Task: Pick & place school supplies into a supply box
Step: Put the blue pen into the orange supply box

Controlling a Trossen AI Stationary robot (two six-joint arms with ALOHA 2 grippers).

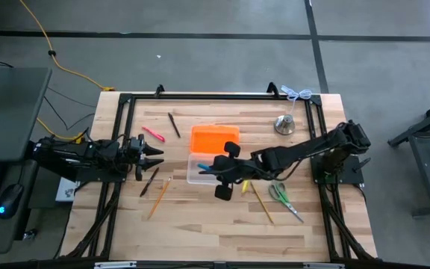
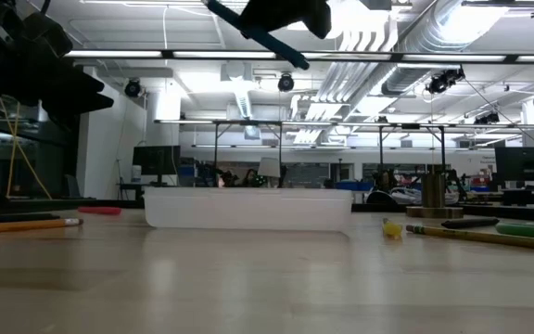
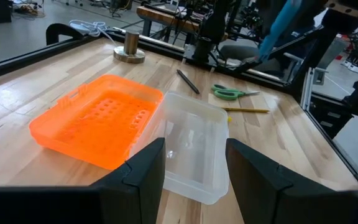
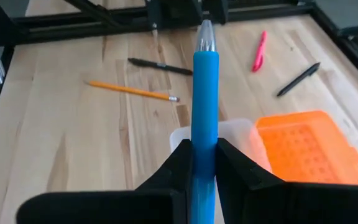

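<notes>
Jaws of the right gripper [image 1: 216, 173] are clamped on a blue pen [image 1: 204, 167] above the clear box [image 1: 200, 172] beside its orange lid [image 1: 215, 138] in the high view; the left gripper [image 1: 154, 155] waits partly open near a pink pen [image 1: 153, 134]. Low view: the pen hangs tilted, well above the box. Right wrist view: the pen [image 4: 204, 112] is smooth with a clear tip; judged step is placing, calling for lowering, then release.

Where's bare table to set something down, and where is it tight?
Free: the wide near strip of the wooden table, below every item, and the back-right stretch between the orange lid and the silver bell-shaped metal object. Crowded: right of the clear plastic box, around the green-handled scissors, under the right gripper.
</notes>
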